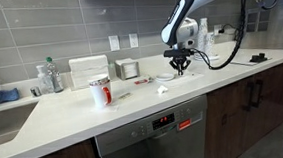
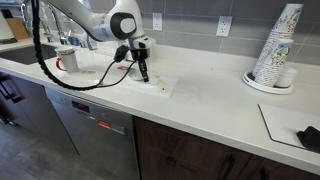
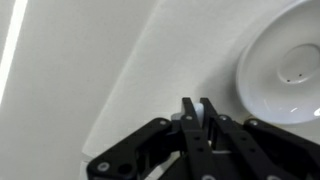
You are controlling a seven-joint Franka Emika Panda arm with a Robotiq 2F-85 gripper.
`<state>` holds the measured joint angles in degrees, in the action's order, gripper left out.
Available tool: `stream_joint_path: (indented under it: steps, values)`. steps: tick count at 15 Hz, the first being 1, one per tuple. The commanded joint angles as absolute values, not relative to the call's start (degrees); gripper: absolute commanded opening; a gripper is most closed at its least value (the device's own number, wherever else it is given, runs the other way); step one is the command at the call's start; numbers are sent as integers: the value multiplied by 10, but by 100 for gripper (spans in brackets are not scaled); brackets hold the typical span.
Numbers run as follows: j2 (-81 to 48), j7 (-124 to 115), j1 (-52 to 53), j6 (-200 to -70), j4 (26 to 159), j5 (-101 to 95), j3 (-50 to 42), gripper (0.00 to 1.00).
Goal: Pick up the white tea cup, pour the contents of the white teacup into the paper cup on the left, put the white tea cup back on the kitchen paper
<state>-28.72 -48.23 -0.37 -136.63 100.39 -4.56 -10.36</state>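
Closed gripper (image 3: 195, 118) over the kitchen paper (image 3: 165, 70), tea cup (image 3: 283, 60) beside it
In the wrist view the jaws are drawn together with no part of the tea cup between them. The white cup sits just beside the tips, on the kitchen paper, partly cut off by the right edge. Farther off, in an exterior view, the paper cup (image 1: 100, 91) stands upright on the counter (image 1: 74, 119), well apart from the paper, with a white box (image 1: 89, 71) behind it by the wall

White arm (image 1: 191, 3), rounded segments, dark joint bands. Thick black cable (image 2: 40, 50) looping alongside. Black gripper (image 3: 196, 108), hinged linkage fingers.
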Motion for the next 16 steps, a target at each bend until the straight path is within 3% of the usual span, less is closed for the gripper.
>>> stream_joint_path:
  steps: [1, 10, 16]
  values:
    - [-255, -485, 13, -1348, 1020, -66, -116, 3]
    - [-98, -391, 50, -1355, 1108, -144, -73, 3]
    - [-46, -299, 74, -1313, 1092, -136, -2, 3]
